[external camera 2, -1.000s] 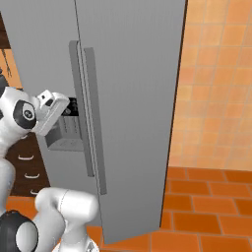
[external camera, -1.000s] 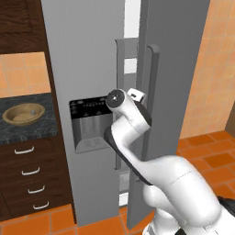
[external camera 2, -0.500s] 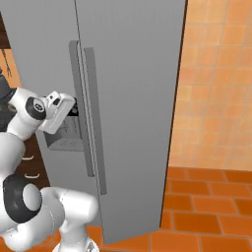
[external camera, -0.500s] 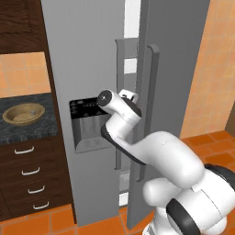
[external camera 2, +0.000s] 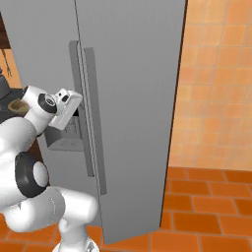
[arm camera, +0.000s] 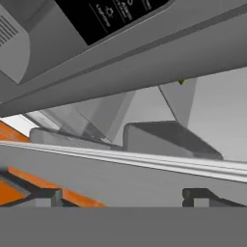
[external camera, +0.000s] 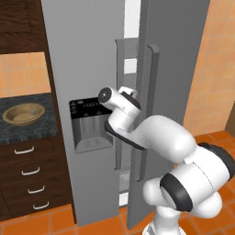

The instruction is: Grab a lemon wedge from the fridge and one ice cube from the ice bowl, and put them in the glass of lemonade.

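Two dark fingertips (arm camera: 43, 195) of the tool (arm camera: 120, 197) stand apart near the fridge (external camera: 92, 55) handles, probably risking a bump or snag against the barely opened door (external camera: 174, 69).

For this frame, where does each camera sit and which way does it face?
Left base view: behind the arm's left, facing the fridge, ice bowl on the counter; arm lower right.
Right base view: behind its right, facing the fridge's right door; arm lower left.
Hand view: along the open pincer at the handles.
Both base views share fridge, dispenser recess.
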